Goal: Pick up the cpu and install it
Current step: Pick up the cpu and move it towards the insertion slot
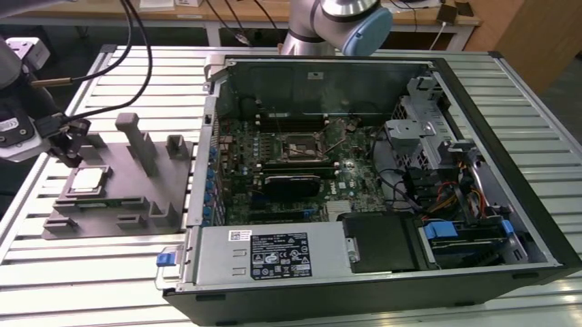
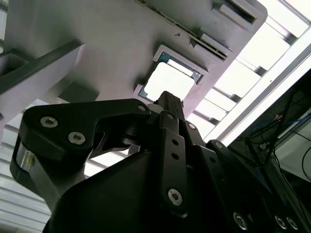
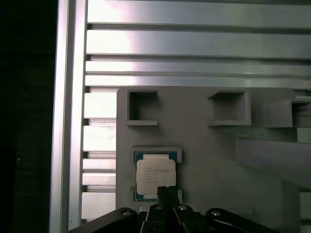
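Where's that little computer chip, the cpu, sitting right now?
The cpu lies in a recess of the grey fixture on the exterior view's left, outside the open computer case, with the gripper close above it.

Silvery-white cpu (image 3: 155, 175) with a teal rim, plain grey fixture (image 3: 214, 145), black gripper (image 3: 165, 190), pale silver worktop (image 3: 194, 43) ribbed in parallel slats.

Wrist (image 1: 16, 126) down, jaws pressed together.
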`<state>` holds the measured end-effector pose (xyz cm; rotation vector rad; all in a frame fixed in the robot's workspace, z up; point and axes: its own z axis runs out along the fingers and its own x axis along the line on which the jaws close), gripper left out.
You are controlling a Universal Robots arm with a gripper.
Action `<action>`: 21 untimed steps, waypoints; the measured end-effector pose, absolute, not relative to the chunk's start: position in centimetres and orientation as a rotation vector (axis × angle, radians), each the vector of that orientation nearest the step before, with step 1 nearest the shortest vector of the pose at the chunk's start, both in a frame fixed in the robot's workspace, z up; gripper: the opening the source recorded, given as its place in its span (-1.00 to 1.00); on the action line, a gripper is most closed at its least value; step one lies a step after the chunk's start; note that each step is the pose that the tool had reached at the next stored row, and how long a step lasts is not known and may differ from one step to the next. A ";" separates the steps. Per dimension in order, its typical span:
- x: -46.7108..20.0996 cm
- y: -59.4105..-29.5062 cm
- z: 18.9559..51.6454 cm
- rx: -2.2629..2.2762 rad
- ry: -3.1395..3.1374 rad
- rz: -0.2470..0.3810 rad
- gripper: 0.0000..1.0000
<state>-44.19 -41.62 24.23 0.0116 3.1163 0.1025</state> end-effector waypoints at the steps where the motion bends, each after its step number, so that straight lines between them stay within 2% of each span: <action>1: -44.2 -41.6 24.1 0.012 3.117 0.102 -0.79; 21: -44.6 -41.4 21.6 0.010 3.118 0.103 -0.79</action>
